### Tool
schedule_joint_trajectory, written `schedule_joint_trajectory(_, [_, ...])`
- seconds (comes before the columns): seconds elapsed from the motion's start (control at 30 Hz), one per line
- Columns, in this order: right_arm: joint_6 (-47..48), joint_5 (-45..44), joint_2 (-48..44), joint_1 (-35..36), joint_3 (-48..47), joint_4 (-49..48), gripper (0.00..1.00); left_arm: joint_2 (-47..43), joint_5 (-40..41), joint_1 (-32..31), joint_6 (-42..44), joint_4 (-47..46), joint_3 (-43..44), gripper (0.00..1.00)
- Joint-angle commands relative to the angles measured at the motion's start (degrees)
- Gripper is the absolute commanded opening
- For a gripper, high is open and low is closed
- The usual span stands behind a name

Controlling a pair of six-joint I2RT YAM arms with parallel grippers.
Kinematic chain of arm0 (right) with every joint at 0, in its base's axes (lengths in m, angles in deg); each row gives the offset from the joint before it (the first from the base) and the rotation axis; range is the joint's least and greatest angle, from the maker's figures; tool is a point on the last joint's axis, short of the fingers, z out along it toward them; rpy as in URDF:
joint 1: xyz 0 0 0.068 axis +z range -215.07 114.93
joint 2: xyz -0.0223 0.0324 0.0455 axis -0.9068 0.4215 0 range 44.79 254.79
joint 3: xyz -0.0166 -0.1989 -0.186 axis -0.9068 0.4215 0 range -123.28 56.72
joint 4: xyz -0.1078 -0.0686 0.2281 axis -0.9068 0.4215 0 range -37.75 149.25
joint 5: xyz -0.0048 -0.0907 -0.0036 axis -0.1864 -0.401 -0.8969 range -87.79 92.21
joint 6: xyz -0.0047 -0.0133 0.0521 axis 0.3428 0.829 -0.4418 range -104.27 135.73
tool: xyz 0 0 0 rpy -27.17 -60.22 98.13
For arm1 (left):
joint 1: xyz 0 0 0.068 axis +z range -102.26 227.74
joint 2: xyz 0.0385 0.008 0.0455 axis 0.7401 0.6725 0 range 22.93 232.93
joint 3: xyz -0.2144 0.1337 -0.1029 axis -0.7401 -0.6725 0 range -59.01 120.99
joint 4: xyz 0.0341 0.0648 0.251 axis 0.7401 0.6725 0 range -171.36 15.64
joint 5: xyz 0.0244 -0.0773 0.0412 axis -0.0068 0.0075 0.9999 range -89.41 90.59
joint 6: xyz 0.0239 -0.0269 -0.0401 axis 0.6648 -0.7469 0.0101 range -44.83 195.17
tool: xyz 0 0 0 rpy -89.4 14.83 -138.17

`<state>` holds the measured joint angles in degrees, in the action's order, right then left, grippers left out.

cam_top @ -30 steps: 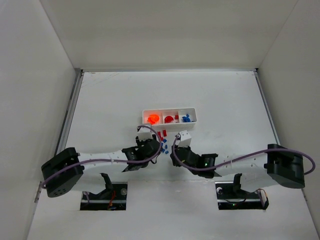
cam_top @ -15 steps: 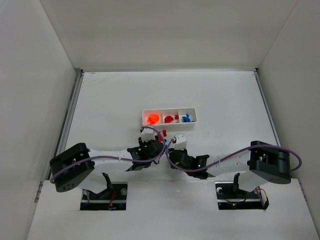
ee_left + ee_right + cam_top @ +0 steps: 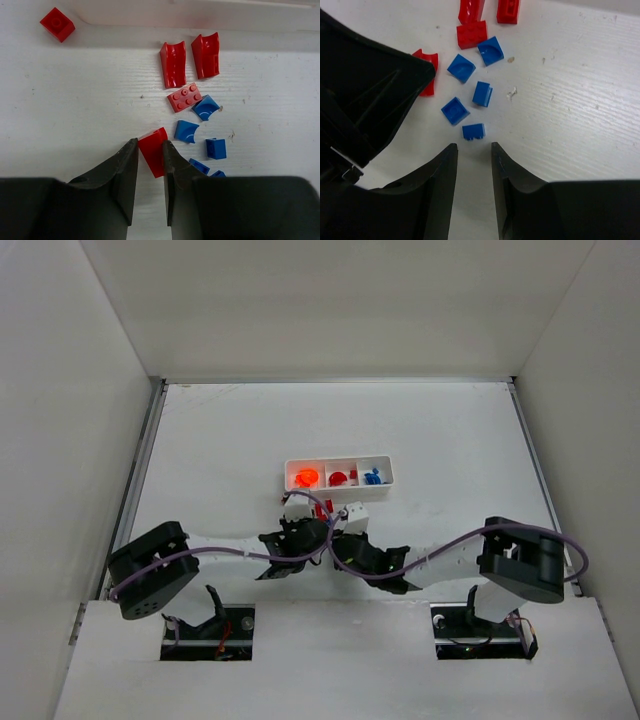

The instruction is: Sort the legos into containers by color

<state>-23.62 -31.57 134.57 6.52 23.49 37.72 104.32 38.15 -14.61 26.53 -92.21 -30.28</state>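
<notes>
The white three-compartment tray [image 3: 340, 460] holds orange pieces on the left, red in the middle and blue on the right. Loose red and blue legos lie just in front of it. My left gripper [image 3: 150, 142] is down at the table, its jaws closed round a red sloped lego [image 3: 154, 156] at the fingertips. My right gripper [image 3: 472, 146] is open and empty, with a small blue brick [image 3: 473, 131] just beyond its fingertips. In the top view both grippers [image 3: 318, 525] meet at the pile, almost touching.
Two red curved pieces [image 3: 173, 64], a red studded plate [image 3: 185, 97] and blue pieces [image 3: 187, 131] lie ahead of the left gripper. A lone red brick [image 3: 57, 23] sits far left by the tray's rim [image 3: 200, 20]. The left gripper's black body [image 3: 365, 95] crowds the right wrist view.
Both arms have swung inward toward the pile. The two grippers now sit side by side just in front of the tray.
</notes>
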Motion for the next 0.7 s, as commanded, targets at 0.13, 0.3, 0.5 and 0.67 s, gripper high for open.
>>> schedule_joint_trajectory(0.13, [1.03,0.38,4.44,-0.80,-2.10,-4.20,0.38,-8.08,0.59,1.22,1.36,0.31,-2.45,0.13])
schedule_joint_trajectory(0.3, [1.03,0.03,4.44,-0.89,-2.19,-4.20,0.32,-8.35,0.23,1.31,1.36,0.22,-2.89,0.13])
schedule_joint_trajectory(0.5, [0.86,-1.99,1.37,-0.80,-0.78,-4.20,0.25,-10.10,-0.12,1.75,1.36,0.65,-4.12,0.13])
schedule_joint_trajectory(0.67, [1.03,-4.19,-5.30,-0.53,1.24,-3.58,0.24,-12.91,-0.12,2.10,1.36,1.53,-5.35,0.12])
